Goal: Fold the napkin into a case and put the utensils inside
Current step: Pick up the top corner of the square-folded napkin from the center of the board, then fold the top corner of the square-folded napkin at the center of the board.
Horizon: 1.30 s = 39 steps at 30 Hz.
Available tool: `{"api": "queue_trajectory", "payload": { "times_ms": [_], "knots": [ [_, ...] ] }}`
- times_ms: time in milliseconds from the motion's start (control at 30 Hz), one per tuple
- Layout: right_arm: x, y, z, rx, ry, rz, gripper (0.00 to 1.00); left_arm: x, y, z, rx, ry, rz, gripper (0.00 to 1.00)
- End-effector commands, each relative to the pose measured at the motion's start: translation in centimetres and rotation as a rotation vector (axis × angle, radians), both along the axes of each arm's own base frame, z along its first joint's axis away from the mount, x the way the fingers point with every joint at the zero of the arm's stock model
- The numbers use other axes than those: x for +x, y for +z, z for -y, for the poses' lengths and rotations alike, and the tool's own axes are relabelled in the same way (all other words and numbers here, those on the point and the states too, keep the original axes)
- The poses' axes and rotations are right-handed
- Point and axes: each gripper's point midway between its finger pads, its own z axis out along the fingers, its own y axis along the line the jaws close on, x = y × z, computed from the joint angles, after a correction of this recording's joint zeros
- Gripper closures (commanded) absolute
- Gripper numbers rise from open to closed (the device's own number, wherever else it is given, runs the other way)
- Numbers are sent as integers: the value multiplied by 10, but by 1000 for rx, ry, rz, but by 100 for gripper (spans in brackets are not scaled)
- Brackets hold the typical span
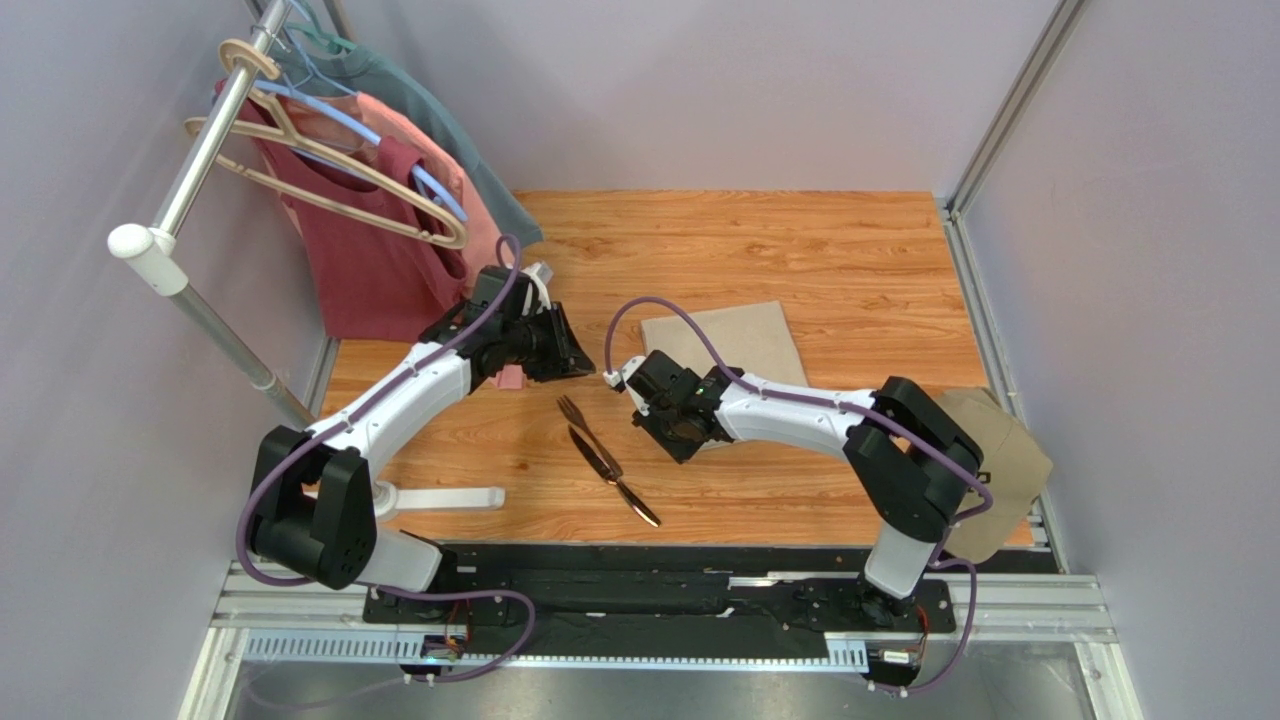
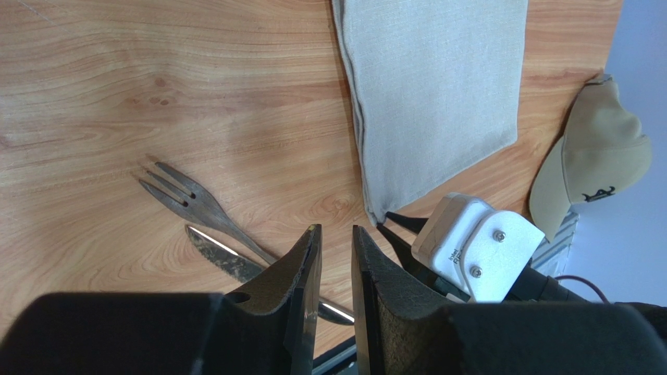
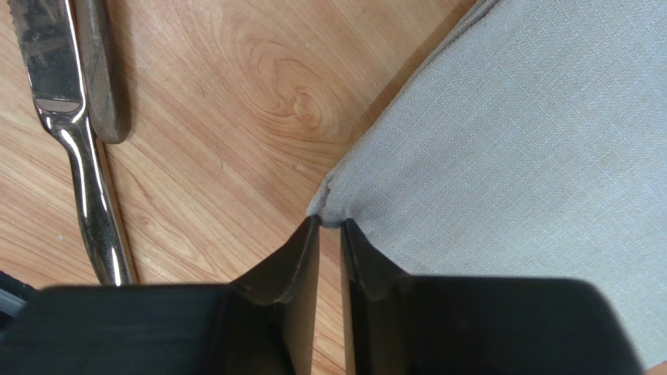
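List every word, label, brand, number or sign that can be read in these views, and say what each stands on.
No text reads as words in any view.
The cap: a dark logo, too small to make out letters.
The white housing by the corner of the napkin: a short line of dark print, too small to read.
The napkin, fork and knife: no markings show.

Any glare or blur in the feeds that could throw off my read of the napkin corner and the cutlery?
Right wrist: bright glare streaks on the slim polished metal knife handle; beige-tan cloth napkin weave is sharp. Left wrist: a glint on the knife blade, slim dark metal fork crisp. Top external: even light, soft shadows.
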Motion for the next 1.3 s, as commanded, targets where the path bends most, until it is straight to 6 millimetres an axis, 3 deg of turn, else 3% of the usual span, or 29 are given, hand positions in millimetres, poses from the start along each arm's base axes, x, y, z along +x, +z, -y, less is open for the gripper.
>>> {"api": "queue_trajectory", "payload": {
  "times_ms": [0, 300, 467, 633, 700, 833, 900, 1033, 1067, 1133, 1267],
  "knots": [
    [15, 26, -10, 31, -5, 76, 87, 2, 7, 1, -23, -6, 27, 71],
    [15, 37, -9, 62, -15, 72, 100, 2, 4, 4, -39, -11, 15, 71],
    [36, 52, 3, 87, -122, 115, 100, 3, 1, 6, -45, -12, 5, 71],
    [79, 74, 42, 137, -307, 192, 100, 15, 3, 22, -118, -25, -15, 71],
    [101, 71, 65, 160, -383, 189, 100, 28, 7, 39, -188, -38, -31, 71],
    [144, 67, 93, 201, -463, 207, 100, 54, 15, 69, -234, -55, -26, 71],
    [160, 55, 107, 200, -493, 178, 100, 70, 19, 84, -237, -56, -13, 71],
    [196, 56, 120, 226, -531, 183, 100, 96, 20, 104, -245, -46, -10, 71],
    [201, 57, 123, 228, -539, 185, 100, 102, 11, 108, -241, -39, -30, 71],
    [212, 58, 130, 226, -557, 195, 100, 113, 18, 114, -255, -35, -12, 71],
    [220, 60, 126, 261, -535, 188, 100, 127, 9, 119, -246, -25, -12, 71]
  ]
}}
